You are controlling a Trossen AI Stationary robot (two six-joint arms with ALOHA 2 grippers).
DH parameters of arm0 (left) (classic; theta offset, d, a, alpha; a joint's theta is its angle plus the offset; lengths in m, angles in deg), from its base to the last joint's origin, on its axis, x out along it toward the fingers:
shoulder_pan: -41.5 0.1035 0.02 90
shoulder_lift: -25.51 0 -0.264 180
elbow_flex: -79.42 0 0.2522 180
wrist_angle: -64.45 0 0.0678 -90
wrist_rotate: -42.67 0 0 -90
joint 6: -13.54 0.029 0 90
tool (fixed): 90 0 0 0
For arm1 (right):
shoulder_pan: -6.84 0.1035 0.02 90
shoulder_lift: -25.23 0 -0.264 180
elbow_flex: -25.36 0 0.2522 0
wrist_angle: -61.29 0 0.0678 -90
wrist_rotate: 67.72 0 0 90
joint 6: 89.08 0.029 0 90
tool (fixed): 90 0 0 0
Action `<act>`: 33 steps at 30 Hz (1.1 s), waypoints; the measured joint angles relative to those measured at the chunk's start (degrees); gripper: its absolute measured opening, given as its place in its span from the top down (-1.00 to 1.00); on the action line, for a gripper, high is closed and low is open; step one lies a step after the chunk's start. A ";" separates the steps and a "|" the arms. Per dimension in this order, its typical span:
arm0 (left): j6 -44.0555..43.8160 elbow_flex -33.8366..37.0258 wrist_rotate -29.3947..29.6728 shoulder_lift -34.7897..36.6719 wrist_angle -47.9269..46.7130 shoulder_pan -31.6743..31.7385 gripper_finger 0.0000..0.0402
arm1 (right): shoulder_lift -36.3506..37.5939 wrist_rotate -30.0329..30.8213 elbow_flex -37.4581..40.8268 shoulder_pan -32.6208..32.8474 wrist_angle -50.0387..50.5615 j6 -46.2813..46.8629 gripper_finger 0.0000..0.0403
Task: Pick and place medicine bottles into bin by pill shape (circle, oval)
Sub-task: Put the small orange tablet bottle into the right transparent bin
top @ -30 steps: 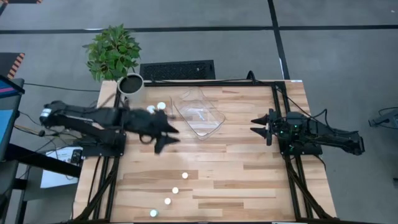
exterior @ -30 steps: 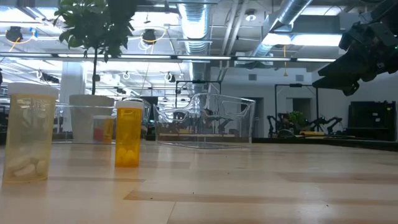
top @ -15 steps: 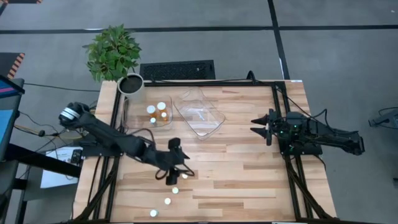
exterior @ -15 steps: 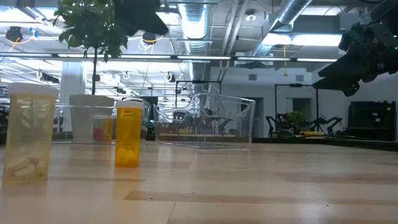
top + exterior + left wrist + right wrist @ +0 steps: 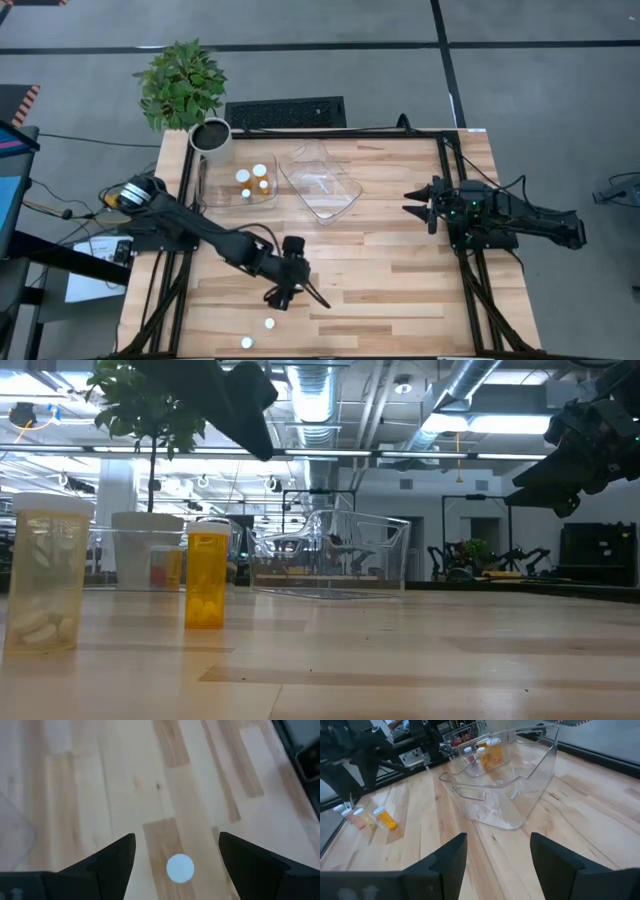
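Since a second ago the left arm has swung away from the tub at the table's far left and out over the near half of the table. Left gripper point(image 5: 176, 851) now hangs above a white-capped bottle point(image 5: 180, 868), jaws spread wide, nothing held; cap shows between the two fingers in the wrist view.

Two more loose bottles point(image 5: 269, 323) stand nearer the front edge, just beyond the gripper. Several bottles already sit in the left clear tub point(image 5: 215, 196) beside the plant pot point(image 5: 210, 135). Second clear tub point(image 5: 348, 195) at centre looks empty.

Right gripper point(image 5: 497, 851) waits at the right edge, jaws apart, empty, facing the centre tub.

Risks, as judged:
- Cap sits about midway between the fingers; a crooked descent could clip the cap and topple the bottle.
- Neighbouring bottles are close; a wide jaw may knock one rolling.
- Pill shape is not readable from above, so the wrong tub is possible.
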 joint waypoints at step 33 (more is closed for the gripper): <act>3.69 -11.34 -8.15 -12.39 -16.90 1.83 -0.40 | 0.00 -0.13 0.00 0.00 0.33 0.02 -0.12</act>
